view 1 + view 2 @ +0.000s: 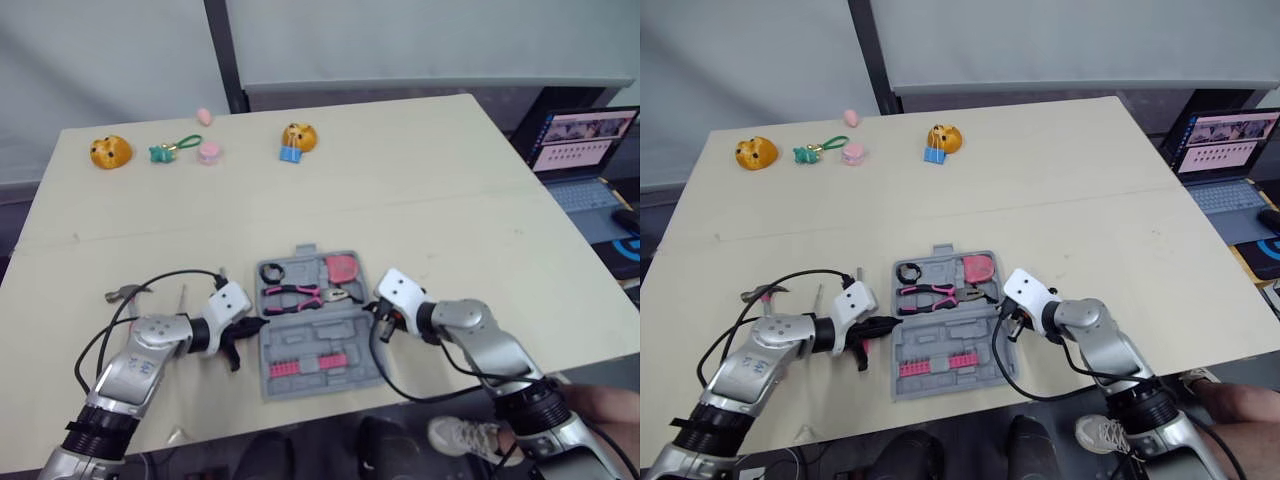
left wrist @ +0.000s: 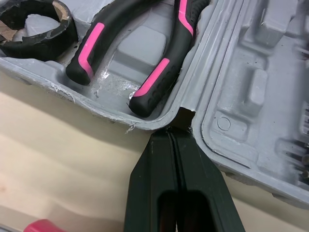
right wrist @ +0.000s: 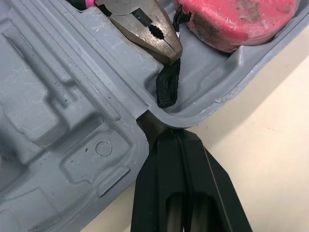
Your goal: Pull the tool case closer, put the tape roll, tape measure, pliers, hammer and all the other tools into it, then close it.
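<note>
- One open grey plastic tool case lies near the front edge of the table, between the two grippers.
- In its far half sit one black tape roll, one pair of pink-and-black pliers and one pink tape measure. The near half holds one row of small pink bits.
- Left of the case, on the tabletop, lie one hammer with a metal head and at least two thin metal-shafted tools.
- Along the far edge are two orange round toys, one teal charm on a green loop and two small pink pieces.
- The pale beige table stands before grey wall panels. One open laptop sits to the right, and a person's white shoe is on the floor.
- The case lies flat with its hinge line running left to right and its handle on the far side. The pliers lie along that same line, handles to the left and nose to the right.
- The left gripper has its fingers pressed together, tips at the hinge notch on the case's left edge.
- The right gripper is likewise closed, tips at the notch on the right edge.
</note>
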